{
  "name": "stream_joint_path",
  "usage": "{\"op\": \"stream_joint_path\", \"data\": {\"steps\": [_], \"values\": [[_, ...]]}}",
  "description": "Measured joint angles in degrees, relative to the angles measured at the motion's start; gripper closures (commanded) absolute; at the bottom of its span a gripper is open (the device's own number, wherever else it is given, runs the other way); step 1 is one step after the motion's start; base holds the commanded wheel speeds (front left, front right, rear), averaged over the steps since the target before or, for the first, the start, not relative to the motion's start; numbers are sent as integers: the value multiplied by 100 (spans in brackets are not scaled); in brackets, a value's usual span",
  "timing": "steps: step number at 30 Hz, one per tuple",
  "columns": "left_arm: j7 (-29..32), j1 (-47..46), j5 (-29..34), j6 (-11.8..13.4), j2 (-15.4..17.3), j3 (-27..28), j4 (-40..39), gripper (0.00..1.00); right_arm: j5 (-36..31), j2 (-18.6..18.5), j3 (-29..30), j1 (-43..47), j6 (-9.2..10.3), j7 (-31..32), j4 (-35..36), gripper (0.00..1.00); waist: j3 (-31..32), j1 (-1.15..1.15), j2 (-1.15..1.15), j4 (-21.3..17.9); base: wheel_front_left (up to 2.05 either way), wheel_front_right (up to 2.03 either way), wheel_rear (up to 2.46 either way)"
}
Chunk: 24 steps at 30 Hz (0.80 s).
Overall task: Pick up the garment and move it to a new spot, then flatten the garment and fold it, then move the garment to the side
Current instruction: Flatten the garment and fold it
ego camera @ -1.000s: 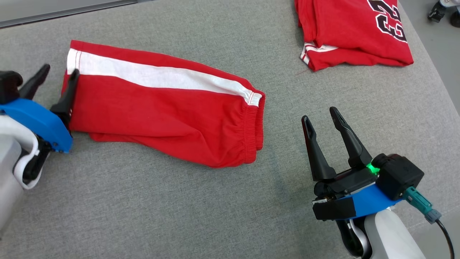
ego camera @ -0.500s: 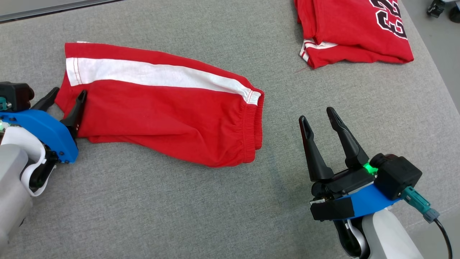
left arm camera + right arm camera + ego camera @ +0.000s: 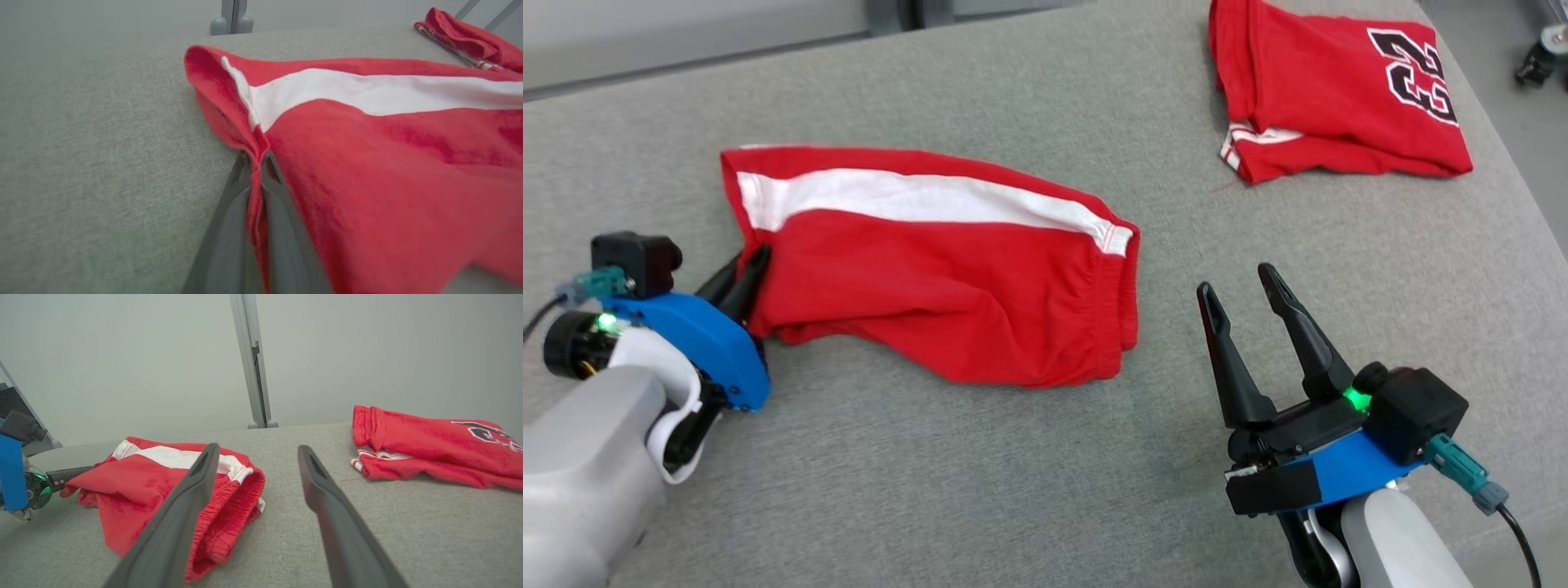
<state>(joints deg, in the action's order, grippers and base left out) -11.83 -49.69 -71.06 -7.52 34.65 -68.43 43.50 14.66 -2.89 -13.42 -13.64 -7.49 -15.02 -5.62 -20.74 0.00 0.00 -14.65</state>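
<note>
Red shorts (image 3: 947, 302) lie on the grey table (image 3: 1013, 490), well apart from the folded jersey (image 3: 1331, 106), with the left gripper (image 3: 745, 273) clamped on their leg hem (image 3: 212, 106) — the right gripper (image 3: 1236, 280) has jaws apart, empty, just off the waistband (image 3: 1123, 310). For the pick-up, lift slowly and carry away from the jersey — a one-edge pinch could slip. The long axis runs hem to waistband, with the waistband end pointing toward the jersey side.

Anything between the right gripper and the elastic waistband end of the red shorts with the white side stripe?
Nothing. In the head view, just bare grey fabric tabletop separates the open right gripper from the waistband end of the red shorts.
</note>
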Motion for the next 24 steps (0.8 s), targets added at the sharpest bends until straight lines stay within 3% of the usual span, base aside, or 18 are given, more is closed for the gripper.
{"op": "stream_joint_path", "data": {"steps": [10, 22, 23, 24], "values": [[-300, 761, -187, 0, -109, 361, -524, 100, -85, 3, 372, 385, 0, -1, -238, 0, 617, -1, 0, 539, 0, 0, 0], [-315, 2035, 303, 221, -344, 1271, -1091, 100, -100, 3, 748, 737, 0, -1, -415, 0, 846, 0, 1, 1070, 0, 0, 0], [-316, 2079, 358, 240, -396, 1340, -1090, 61, -101, 3, 742, 736, 0, 0, -439, 0, 850, 0, 1, 1081, 0, 0, 0], [-316, 2108, 492, 252, -427, 1425, -1084, 0, -102, 5, 733, 737, 0, 0, -456, 0, 855, -1, 1, 1085, 0, 0, 0]]}}
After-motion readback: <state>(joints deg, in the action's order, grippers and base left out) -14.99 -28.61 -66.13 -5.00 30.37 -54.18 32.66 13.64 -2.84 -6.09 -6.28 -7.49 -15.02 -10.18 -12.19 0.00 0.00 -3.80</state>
